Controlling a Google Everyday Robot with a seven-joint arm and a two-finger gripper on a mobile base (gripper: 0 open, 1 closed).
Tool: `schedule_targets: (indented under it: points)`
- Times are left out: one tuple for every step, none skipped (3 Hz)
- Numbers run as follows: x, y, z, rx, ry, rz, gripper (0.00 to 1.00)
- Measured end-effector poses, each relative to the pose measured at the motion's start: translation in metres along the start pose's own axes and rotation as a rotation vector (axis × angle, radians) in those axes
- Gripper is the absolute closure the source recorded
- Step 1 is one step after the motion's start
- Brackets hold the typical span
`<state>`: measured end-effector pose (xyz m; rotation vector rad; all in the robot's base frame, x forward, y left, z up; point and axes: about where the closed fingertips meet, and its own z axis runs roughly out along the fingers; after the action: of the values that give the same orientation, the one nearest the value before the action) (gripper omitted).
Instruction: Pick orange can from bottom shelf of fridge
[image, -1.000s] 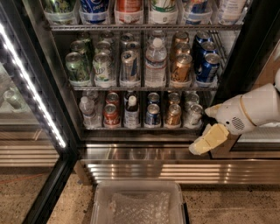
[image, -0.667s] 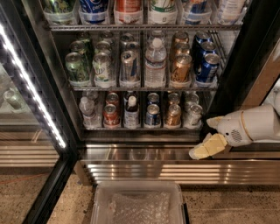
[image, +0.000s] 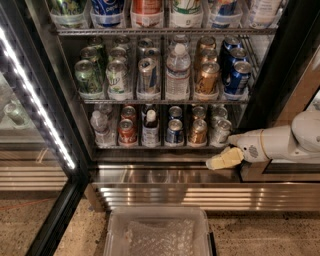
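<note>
Speckled brown stone floor (image: 250, 235) runs along the bottom, and at far left a white LED strip (image: 35, 100) glows down the open glass door. Low in the centre sits a clear open-topped plastic bin (image: 157, 235), in front of the ribbed steel base (image: 165, 197). Above it is the tall black-framed drinks fridge (image: 280, 75), racks fully stocked.

Along the bottom shelf (image: 160, 146), a thin silvery wire rack, the front row reads: a clear water bottle (image: 100, 127), a red can (image: 127, 131), a dark bottle with a white cap (image: 150, 127), a blue can (image: 174, 131), then the copper-orange can with a silver top (image: 198, 131), upright, second from the right, and a silver can (image: 220, 131) beside it.

At right the white arm (image: 285, 142) reaches in, and the gripper (image: 215, 162) hangs low over the steel sill, just below the front rail, down and right of the orange can and not touching it. Its pale yellow fingers (image: 227, 157) are wide open, holding nothing.
</note>
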<state>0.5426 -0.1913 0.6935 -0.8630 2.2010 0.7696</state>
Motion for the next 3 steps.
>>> schedule_targets:
  points:
    - [0.000,-0.001,0.002,-0.002,-0.001,0.002,0.00]
    - [0.007,0.000,0.014,0.000,-0.017,0.020,0.00]
    - [0.002,0.003,0.048,-0.071,-0.042,0.003,0.00]
